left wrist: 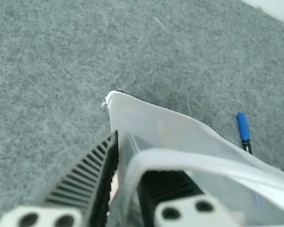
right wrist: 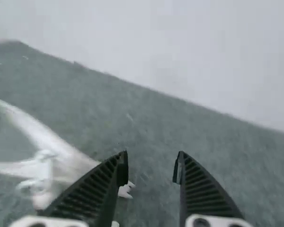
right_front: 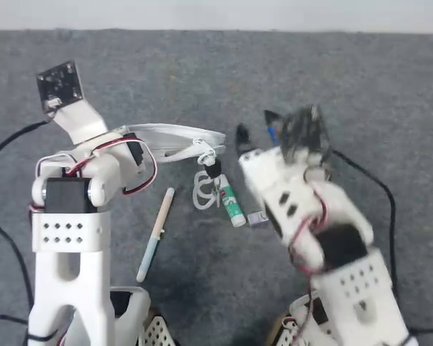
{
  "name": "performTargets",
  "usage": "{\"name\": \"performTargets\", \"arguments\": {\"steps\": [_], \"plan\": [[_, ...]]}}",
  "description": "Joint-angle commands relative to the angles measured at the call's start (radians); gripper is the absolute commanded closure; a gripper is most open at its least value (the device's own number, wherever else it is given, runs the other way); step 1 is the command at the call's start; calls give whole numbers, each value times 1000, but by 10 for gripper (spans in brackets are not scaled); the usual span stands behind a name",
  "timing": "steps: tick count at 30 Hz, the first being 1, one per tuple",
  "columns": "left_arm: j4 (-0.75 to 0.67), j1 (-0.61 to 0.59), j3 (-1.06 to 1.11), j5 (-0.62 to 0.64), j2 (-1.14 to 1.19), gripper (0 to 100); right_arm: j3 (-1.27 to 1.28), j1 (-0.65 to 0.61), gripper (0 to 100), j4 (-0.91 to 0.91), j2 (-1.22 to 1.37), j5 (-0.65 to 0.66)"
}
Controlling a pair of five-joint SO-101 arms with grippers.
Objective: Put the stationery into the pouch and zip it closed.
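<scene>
Translucent white pouch (left wrist: 180, 137) is pinched at its edge by the left gripper (left wrist: 124, 151); the right gripper (right wrist: 151, 165) hangs spread and empty above the grey table (right wrist: 213, 142).

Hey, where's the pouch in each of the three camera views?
High view: pouch near the table's middle, above the loose stationery.
Left wrist view: pouch clamped in the left pincer, stretching away from it.
Right wrist view: pouch held in the air to the left of the open right pincer.
Shared landmark: the grey mat under it.
</scene>
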Motion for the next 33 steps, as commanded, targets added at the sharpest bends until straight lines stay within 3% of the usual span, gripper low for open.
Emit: {"name": "performTargets", "arguments": {"steps": [1,19,24,33], "plan": [[-6,-6,-45,14,5,990,-196,79,842,85,219,-21],[-6,-6,-44,14,5,990,-471,156,842,108,806,-12],[-6,-6,-44,14,5,990,-548,180,842,111,960,69],[-5,-6,-44,14,5,990,-706,231,843,117,1201,78]]}}
